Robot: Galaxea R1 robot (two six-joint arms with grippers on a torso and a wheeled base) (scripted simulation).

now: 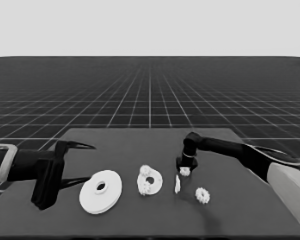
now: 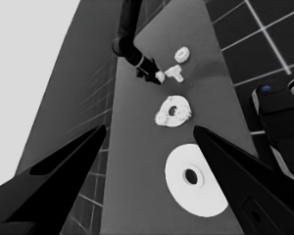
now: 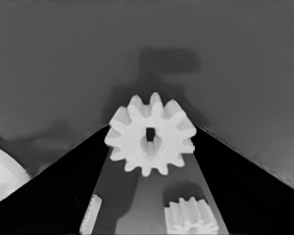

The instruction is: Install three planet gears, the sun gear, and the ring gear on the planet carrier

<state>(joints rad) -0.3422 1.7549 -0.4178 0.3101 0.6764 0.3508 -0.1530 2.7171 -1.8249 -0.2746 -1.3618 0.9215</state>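
The planet carrier, the smaller round part point(image 1: 157, 179), lies at the table's middle with two planet gears point(image 1: 146, 170) on it. Right of it my right gripper point(image 1: 184, 171) hangs above the table, shut on a small toothed gear point(image 3: 150, 134). That gear fills the gap between the fingers in the right wrist view. Another gear point(image 1: 202, 195) lies loose on the table to the right. The ring gear, the larger round part point(image 1: 101, 191), lies flat left of the carrier. My left gripper point(image 1: 90, 162) waits open over the table's left end, holding nothing.
A thin white piece point(image 1: 177, 184) lies just below the right gripper, between the smaller round part and the loose gear. Dark machinery with blue lights point(image 2: 279, 122) stands past the table's edge in the left wrist view.
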